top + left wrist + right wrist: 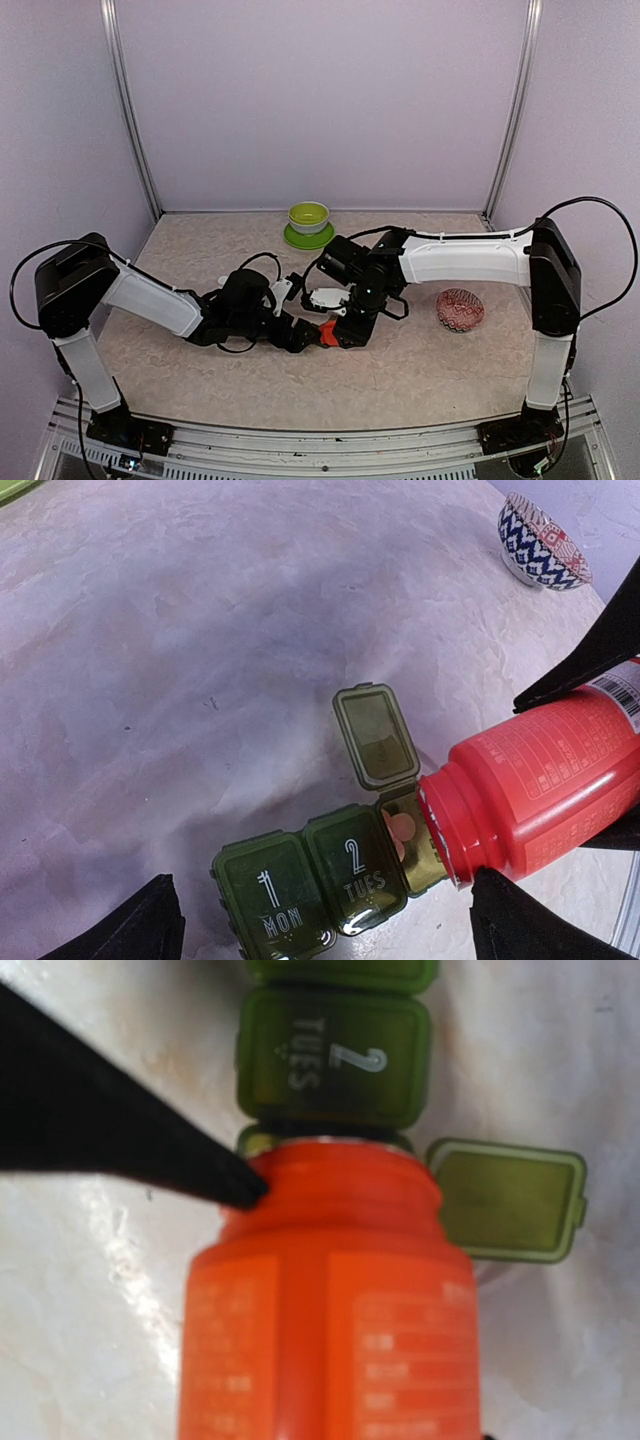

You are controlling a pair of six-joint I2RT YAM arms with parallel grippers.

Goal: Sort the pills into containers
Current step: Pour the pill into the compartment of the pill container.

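The containers [310,885] are a dark green strip of three compartments. "1 MON" and "2 TUES" are shut; the third stands open with its lid [375,737] flipped back and pale orange pills [400,830] inside. The strip also shows in the right wrist view [335,1055]. My right gripper [345,328] is shut on a red bottle [545,780], tilted with its open mouth over the open compartment. The bottle fills the lower middle of the right wrist view [330,1330]. My left gripper [325,942] is open, with a finger on each side of the strip and neither touching it.
A red-and-white patterned bowl [460,310] sits to the right of the grippers and also shows in the left wrist view [540,542]. A lime-green bowl [308,215] on a saucer [290,238] stands at the back centre. Frame posts stand at the back corners.
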